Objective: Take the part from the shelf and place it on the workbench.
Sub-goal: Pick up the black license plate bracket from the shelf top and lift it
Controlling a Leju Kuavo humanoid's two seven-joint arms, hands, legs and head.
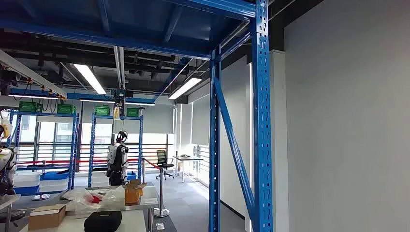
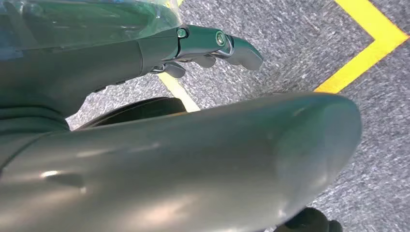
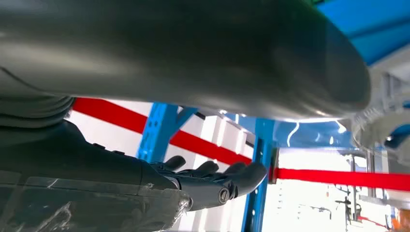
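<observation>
The blue steel shelf frame (image 1: 261,121) stands close in front of me in the head view, its upright and diagonal brace running up to a blue deck overhead. My left hand (image 2: 212,46) hangs above grey carpet with its fingers stretched out and nothing in them. My right hand (image 3: 212,181) also has its fingers extended and holds nothing; a blue shelf post (image 3: 258,164) and red bands lie behind it. A pale ridged object (image 3: 382,123) sits at the edge of the right wrist view; I cannot tell what it is.
A white table (image 1: 138,217) at lower left carries a cardboard box (image 1: 47,216), a black bag (image 1: 103,221) and plastic wrapping. Another humanoid robot (image 1: 117,159) stands farther back near blue racks. A grey wall (image 1: 348,125) fills the right. Yellow floor lines (image 2: 367,53) cross the carpet.
</observation>
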